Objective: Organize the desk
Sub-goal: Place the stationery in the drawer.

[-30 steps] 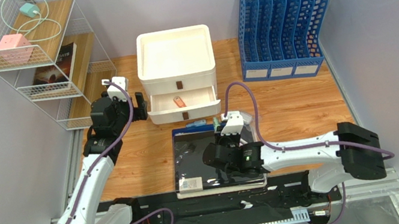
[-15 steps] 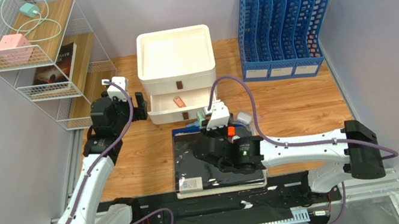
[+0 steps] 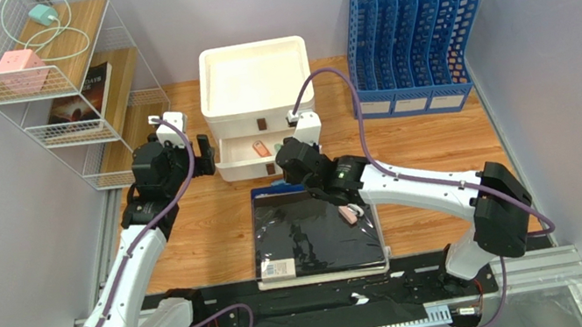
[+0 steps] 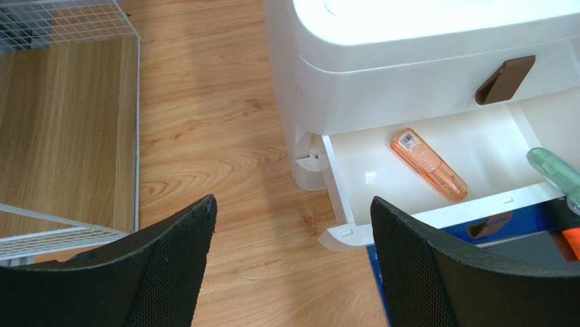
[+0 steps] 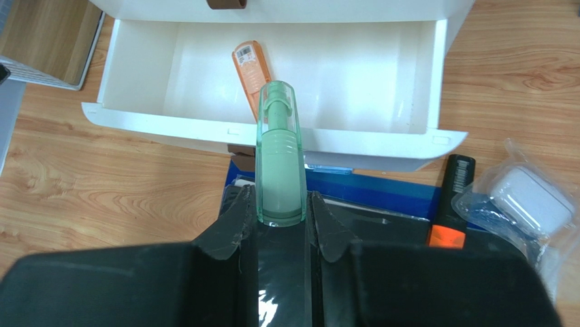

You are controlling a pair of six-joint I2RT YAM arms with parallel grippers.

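From above, the right gripper [image 3: 286,164] is seen at the open drawer [image 3: 235,153] of a white box [image 3: 254,81] on the big wooden desk [image 3: 435,153]. What is held cannot be told there. In the right wrist view, a green pen [image 5: 279,163] is seen clamped between the fingers, its tip over the drawer's front edge, near an orange pen [image 5: 250,63] lying inside. In the left wrist view, the left gripper [image 4: 293,231] is seen spread wide, with nothing held. A second ago the right gripper was over the black book [image 3: 315,235]. It has been moved up to the drawer.
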